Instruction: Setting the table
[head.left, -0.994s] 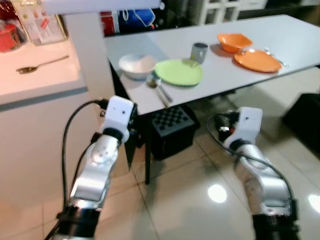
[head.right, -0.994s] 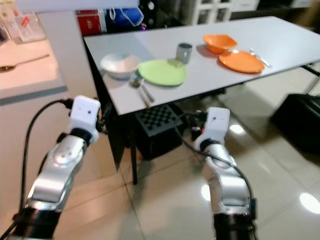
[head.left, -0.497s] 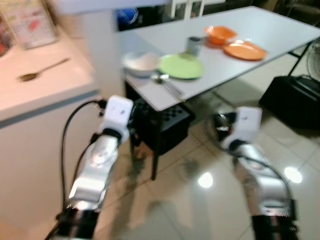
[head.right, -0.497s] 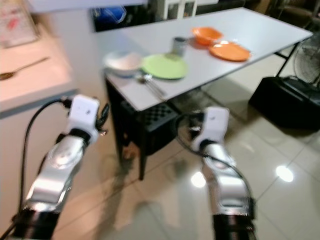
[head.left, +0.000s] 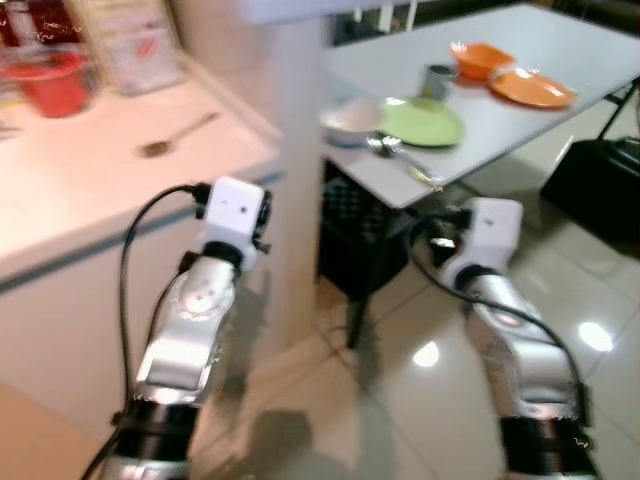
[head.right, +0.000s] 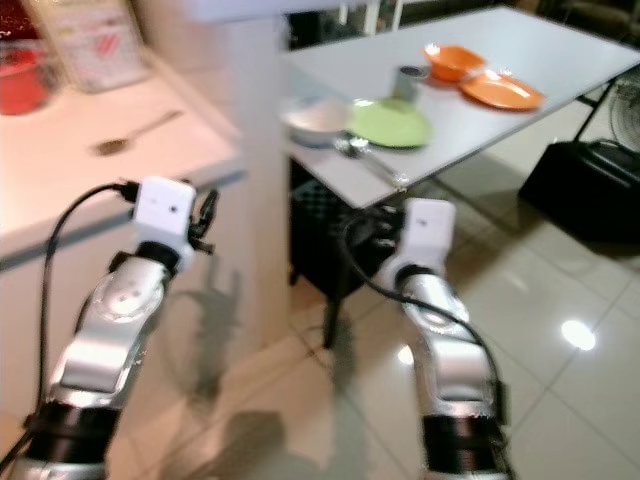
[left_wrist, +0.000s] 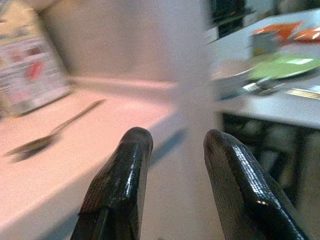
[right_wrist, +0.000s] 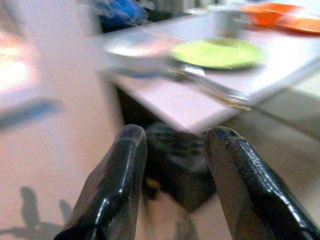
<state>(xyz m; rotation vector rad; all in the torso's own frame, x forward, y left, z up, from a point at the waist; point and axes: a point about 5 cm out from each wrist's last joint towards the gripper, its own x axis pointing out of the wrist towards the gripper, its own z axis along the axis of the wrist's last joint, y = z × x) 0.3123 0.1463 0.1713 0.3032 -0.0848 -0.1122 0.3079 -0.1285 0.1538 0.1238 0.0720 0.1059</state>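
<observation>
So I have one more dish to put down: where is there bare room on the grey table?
The near corner of the grey table is crowded: white bowl, round green plate and cutlery sit together. Bare tabletop lies between the green plate and the flat orange plate, and along the front edge below the orange plate.

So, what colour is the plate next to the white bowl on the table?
The plate is light green; the left eye view shows it best, beside the white bowl.
</observation>
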